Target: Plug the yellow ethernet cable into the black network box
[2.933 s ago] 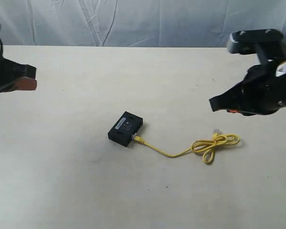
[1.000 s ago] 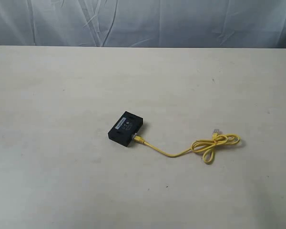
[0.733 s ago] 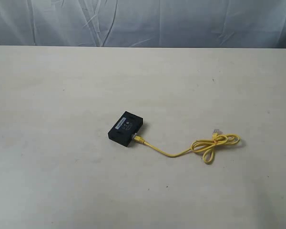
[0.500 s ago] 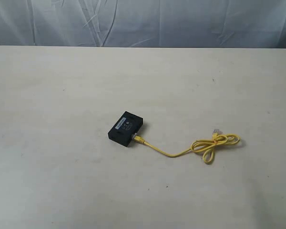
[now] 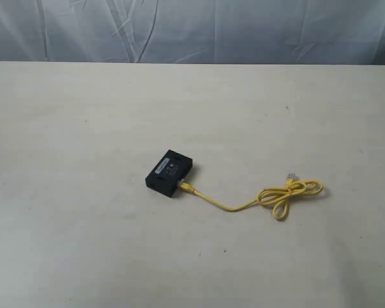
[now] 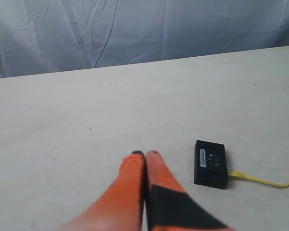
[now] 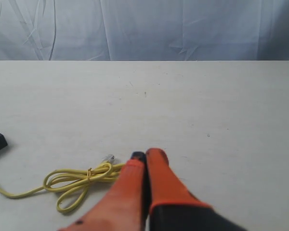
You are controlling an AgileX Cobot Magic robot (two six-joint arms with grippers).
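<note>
A pale beige table (image 5: 83, 244) fills the view; wrinkled grey-blue cloth backdrop (image 5: 192, 29) hangs behind.

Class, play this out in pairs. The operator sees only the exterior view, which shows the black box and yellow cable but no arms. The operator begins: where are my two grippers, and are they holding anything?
Observer: The left gripper shows only in the left wrist view. Its jaws are pressed together with nothing between them.
Operator: What lies near it?
Observer: The black network box sits on the table ahead of its tips, off to one side and apart from them.
Operator: And the right one?
Observer: The right gripper is shut and empty too. The bundled loop of the yellow ethernet cable lies on the table beside it, not gripped.
</note>
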